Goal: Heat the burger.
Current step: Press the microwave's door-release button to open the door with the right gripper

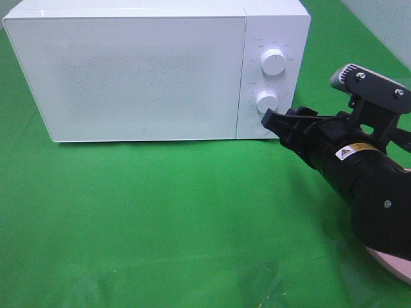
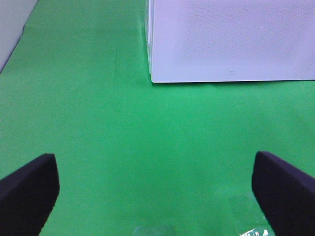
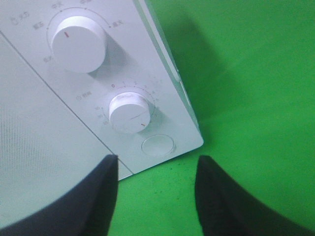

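The burger is not in view in any frame. The white microwave (image 1: 135, 70) stands at the back with its door closed. My right gripper (image 1: 267, 119) is open and empty. Its tips are just in front of the control panel, below the lower knob (image 1: 266, 101) and by the round button (image 1: 259, 128). In the right wrist view the gripper (image 3: 156, 196) points at the button (image 3: 157, 145), under the lower knob (image 3: 130, 113) and the upper knob (image 3: 78, 43). My left gripper (image 2: 157, 196) is open and empty above the green cloth, in front of the microwave's left corner (image 2: 153, 78).
Green cloth (image 1: 160, 212) covers the table in front of the microwave. An edge of a pink plate (image 1: 395, 266) shows at the front right, mostly hidden under my right arm. A clear plastic patch (image 1: 270, 289) lies near the front edge.
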Controlling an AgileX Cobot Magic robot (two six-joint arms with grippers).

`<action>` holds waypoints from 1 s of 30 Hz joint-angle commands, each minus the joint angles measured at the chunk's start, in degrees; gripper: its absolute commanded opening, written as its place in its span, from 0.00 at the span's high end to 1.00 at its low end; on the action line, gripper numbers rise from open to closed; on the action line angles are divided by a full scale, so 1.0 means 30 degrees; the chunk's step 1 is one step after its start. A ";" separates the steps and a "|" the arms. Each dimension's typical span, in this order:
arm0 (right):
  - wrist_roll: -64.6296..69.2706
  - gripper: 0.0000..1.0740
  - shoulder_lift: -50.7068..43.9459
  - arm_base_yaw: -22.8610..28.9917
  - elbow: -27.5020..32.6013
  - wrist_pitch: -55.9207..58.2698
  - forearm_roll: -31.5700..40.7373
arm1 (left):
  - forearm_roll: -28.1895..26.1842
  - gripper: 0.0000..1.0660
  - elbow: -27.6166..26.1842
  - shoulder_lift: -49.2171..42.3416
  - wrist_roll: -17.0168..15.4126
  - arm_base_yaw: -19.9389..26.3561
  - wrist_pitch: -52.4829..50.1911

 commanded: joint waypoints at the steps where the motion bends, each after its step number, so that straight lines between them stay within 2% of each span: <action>1: 0.3018 0.65 -0.0057 0.0038 -0.0172 0.0210 -0.0115 | 0.0019 0.06 0.0038 -0.0382 -0.0115 0.0076 -0.0076; 2: 0.5252 0.72 -0.0057 0.0038 -0.0172 0.0210 -0.0115 | 0.0019 0.06 0.0038 -0.0382 -0.0115 0.0076 -0.0076; 3: 0.5252 0.72 -0.0057 0.0038 -0.0172 0.0210 -0.0115 | 0.0019 0.06 0.0038 -0.0382 -0.0115 0.0076 -0.0076; 4: 0.7448 0.77 -0.0057 0.0038 -0.0172 0.0210 -0.0115 | 0.0019 0.06 0.0038 -0.0382 -0.0115 0.0076 -0.0076; 13: 1.4897 0.89 -0.0057 0.0038 -0.0172 0.0229 -0.0115 | 0.0019 0.06 0.0038 -0.0382 -0.0115 0.0076 -0.0076; 17: 1.7055 1.00 -0.0057 0.0038 -0.0172 0.0745 -0.0134 | 0.0019 0.06 0.0038 -0.0382 -0.0115 0.0076 -0.0076; 27: 1.9270 1.00 -0.0019 -0.0038 -0.0172 0.2254 -0.0401 | 0.0019 0.06 0.0038 -0.0382 -0.0115 0.0076 -0.0076; 29: 1.9672 1.00 0.0229 -0.0153 -0.0172 0.2196 -0.0898 | 0.0019 0.06 0.0038 -0.0382 -0.0115 0.0076 -0.0076; 30: 2.0646 1.00 0.0688 -0.0668 -0.0306 0.2502 -0.2292 | 0.0019 0.06 0.0038 -0.0382 -0.0115 0.0076 -0.0076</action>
